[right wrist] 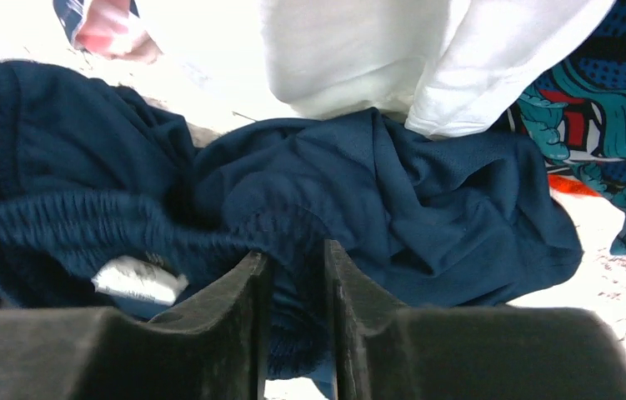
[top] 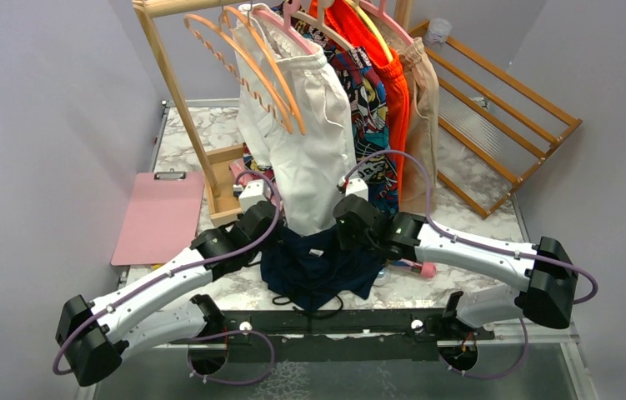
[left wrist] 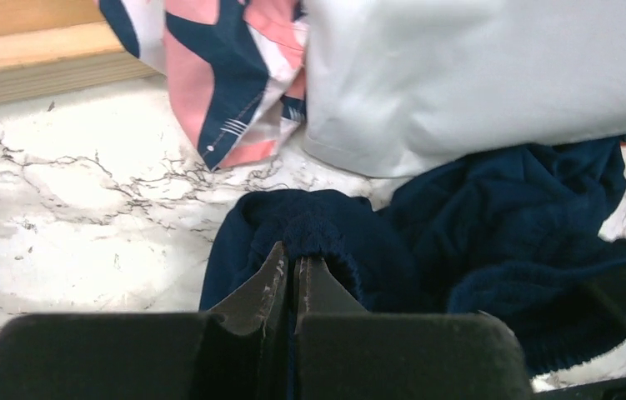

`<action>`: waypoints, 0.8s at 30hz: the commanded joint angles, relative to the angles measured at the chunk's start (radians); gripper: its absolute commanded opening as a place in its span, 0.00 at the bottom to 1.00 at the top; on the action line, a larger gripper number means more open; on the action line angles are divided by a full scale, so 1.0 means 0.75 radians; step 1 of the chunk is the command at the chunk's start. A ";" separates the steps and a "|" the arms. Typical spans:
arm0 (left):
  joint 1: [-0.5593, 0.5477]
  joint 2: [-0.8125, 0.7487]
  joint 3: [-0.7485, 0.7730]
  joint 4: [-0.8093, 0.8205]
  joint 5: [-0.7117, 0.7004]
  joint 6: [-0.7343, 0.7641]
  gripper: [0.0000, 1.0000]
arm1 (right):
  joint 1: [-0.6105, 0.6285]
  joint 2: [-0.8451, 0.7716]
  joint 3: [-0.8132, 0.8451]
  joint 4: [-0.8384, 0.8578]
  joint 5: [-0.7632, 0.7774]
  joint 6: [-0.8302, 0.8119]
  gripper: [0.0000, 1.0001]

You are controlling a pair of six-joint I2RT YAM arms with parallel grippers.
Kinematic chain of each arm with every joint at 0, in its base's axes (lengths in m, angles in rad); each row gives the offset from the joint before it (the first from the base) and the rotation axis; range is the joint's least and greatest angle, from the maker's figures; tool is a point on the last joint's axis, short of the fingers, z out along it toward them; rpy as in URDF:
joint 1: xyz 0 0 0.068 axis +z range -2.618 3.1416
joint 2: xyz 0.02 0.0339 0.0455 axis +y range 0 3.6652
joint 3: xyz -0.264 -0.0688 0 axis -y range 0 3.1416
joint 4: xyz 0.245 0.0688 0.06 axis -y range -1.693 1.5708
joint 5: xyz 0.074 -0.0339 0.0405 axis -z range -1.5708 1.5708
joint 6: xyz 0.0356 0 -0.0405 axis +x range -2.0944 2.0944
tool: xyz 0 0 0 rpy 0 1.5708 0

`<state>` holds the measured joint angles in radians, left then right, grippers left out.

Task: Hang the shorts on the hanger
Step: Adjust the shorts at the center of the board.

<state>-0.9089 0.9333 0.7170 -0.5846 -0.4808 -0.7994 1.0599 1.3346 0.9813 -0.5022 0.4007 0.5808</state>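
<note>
Two arms meet low over the shorts (top: 319, 265), a dark navy heap on the marble table (top: 468, 221) at 6 o'clock, just ahead of the arm bases. The left gripper (left wrist: 294, 265) is pressed together on a fold of the elastic waistband. The right gripper (right wrist: 294, 250) has its jaws slightly apart with more waistband bunched in the gap, beside the white label (right wrist: 136, 280); I cannot tell whether it pinches or merely straddles the cloth. Taking the band at two separate spots looks meant to spread the waist so it can be draped over a crossbar.

The hanger (top: 272, 65), thin orange-tan wood, hangs with its twin at 11 o'clock on the wooden garment rack (top: 177, 93), well apart from the shorts. Directly between them hang the white shorts (top: 309, 142) on a pink hanger (top: 280, 18), their hem dropping onto the navy heap. These are probably the main obstacle to any lift. Patterned shorts (top: 372, 96), bright orange shorts (top: 386, 75) and a beige garment (top: 423, 108) crowd the rail towards 1 o'clock. A pink clipboard (top: 159, 218) lies at 9 o'clock, and a slatted wooden frame (top: 501, 125) leans at 2 o'clock.
</note>
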 commanded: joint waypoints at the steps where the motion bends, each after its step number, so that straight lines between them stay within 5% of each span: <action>1: 0.175 -0.007 -0.051 0.162 0.256 0.025 0.00 | -0.001 -0.033 -0.034 0.074 -0.059 0.048 0.42; 5: 0.228 0.007 -0.062 0.180 0.290 0.036 0.00 | 0.000 -0.096 -0.057 0.066 -0.100 0.042 0.61; 15: 0.236 -0.032 -0.128 0.217 0.300 0.066 0.00 | -0.001 -0.357 -0.278 0.084 -0.142 0.113 0.71; 19: 0.236 -0.057 -0.160 0.239 0.308 0.093 0.00 | -0.001 -0.464 -0.374 0.178 -0.119 0.229 0.98; 24: 0.236 -0.099 -0.177 0.236 0.310 0.094 0.00 | 0.000 -0.564 -0.520 0.356 -0.088 0.392 1.00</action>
<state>-0.7341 0.8959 0.5919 -0.4366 -0.2749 -0.7456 1.0599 0.9543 0.6506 -0.3744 0.3176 0.7631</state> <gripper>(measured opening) 0.019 0.998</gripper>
